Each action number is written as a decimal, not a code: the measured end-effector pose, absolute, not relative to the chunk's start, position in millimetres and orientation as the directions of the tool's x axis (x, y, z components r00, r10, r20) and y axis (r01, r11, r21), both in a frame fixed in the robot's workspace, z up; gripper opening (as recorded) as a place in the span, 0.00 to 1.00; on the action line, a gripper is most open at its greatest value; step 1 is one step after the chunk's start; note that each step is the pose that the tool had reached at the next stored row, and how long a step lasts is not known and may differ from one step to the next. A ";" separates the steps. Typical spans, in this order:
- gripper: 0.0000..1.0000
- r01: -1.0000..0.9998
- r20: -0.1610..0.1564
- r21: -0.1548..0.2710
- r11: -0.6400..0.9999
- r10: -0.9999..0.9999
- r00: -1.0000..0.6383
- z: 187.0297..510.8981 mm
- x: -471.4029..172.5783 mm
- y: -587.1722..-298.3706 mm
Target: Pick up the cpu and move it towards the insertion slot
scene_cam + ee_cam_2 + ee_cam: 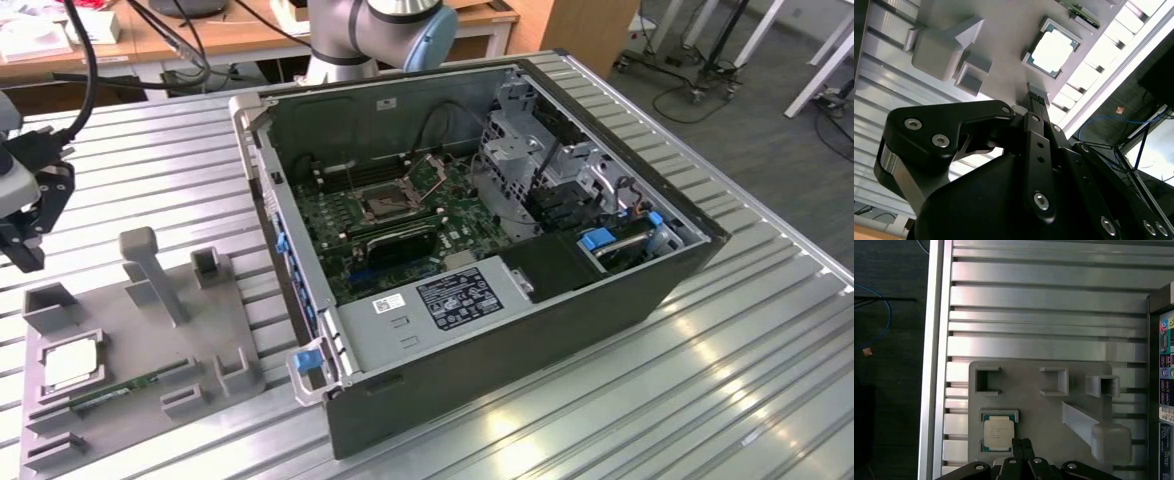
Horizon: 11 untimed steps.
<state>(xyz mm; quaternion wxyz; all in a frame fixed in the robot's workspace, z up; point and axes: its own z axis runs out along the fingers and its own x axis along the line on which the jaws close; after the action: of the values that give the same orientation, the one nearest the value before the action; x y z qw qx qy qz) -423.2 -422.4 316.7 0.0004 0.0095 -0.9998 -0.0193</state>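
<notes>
Gripper (1021, 441) is hanging pinched closed and empty over the gray holder (1039, 415); the cpu (999, 434) is lying flat there, near its tips, well apart from the insertion slot (387, 205) near the exterior view's middle.

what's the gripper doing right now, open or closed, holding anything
gripper: closed, holding nothing; the cpu lies ungripped in its pocket on the grey tray.

Open computer case (507, 375) sits dead centre on the slatted metal table (694, 400); at eight o'clock, a grey holder plate (123, 340) carries a memory stick (127, 388).
</notes>
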 end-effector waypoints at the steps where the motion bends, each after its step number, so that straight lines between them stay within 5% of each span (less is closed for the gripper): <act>1: 0.11 -0.019 0.000 0.039 0.999 -0.019 -1.000 316.0 -423.2 -422.5; 11: 0.11 -0.019 0.000 0.039 0.999 -0.019 -1.000 305.8 -423.2 -422.9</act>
<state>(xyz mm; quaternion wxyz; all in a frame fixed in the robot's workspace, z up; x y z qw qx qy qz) -423.2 -422.9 305.8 0.0004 0.0095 -0.9998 -0.0193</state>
